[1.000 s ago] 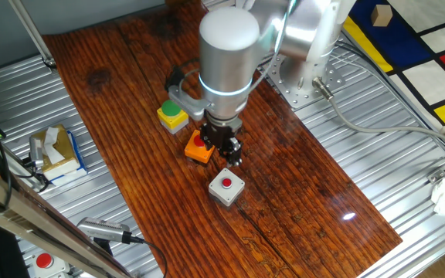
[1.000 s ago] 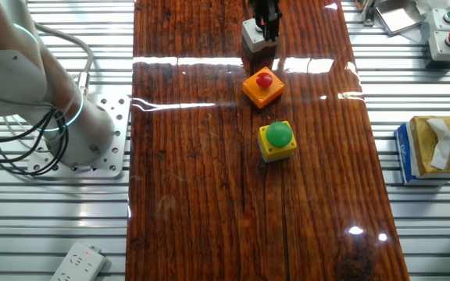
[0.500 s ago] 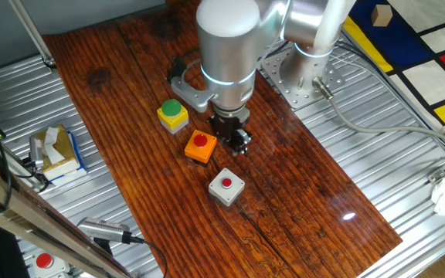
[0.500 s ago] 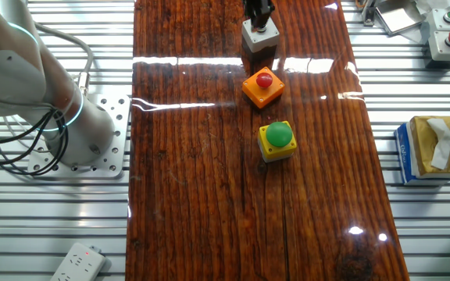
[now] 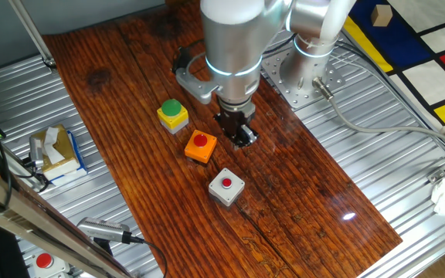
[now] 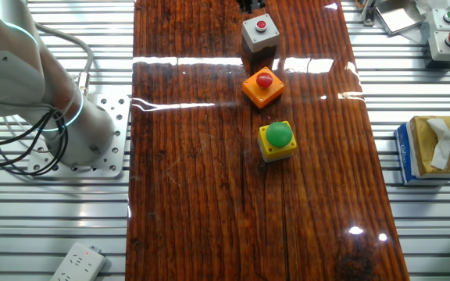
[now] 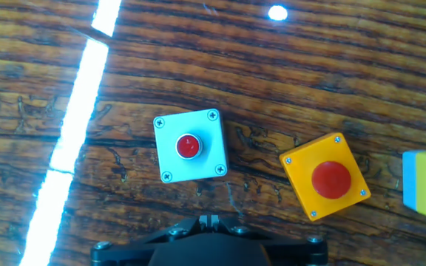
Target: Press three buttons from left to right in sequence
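the pincer is seen raised clear of the row on the wooden table, touching nothing; its opening cannot be told. yellow box, orange box and grey box sit untouched; whether any press remains cannot be judged.

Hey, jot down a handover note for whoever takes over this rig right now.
Claw: shut, holding nothing, raised clear of the boxes.
Row on the table: yellow box, orange box, grey box.
Done: a second ago the claw was above the grey box, the last in line; it has since moved higher.
Left: cannot be told, as the presses are not shown.
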`<state>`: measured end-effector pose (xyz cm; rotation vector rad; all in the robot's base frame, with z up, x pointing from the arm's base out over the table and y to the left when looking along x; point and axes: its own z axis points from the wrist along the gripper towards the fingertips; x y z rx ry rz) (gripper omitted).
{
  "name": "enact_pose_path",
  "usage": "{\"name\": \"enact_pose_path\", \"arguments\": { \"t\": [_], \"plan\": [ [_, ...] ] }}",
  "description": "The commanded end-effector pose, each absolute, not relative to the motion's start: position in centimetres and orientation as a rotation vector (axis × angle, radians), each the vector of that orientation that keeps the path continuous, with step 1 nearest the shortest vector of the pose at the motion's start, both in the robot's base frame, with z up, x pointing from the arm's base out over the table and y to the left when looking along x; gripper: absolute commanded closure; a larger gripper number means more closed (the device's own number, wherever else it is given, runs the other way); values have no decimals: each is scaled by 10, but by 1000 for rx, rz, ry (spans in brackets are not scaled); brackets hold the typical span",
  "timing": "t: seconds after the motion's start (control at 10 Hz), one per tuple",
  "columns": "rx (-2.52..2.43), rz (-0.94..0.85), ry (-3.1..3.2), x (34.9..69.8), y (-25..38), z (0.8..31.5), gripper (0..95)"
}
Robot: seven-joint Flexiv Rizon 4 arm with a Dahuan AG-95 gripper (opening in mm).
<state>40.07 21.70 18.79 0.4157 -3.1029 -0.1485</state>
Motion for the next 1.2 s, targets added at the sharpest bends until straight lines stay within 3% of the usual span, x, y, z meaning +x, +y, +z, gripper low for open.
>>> {"name": "enact_pose_path", "arguments": {
  "t": [0.1,1.2],
  "plan": [
    [443,-131,-3096,402,219,187,950],
    [476,-98,-3091,403,219,187,950]
  ]
}}
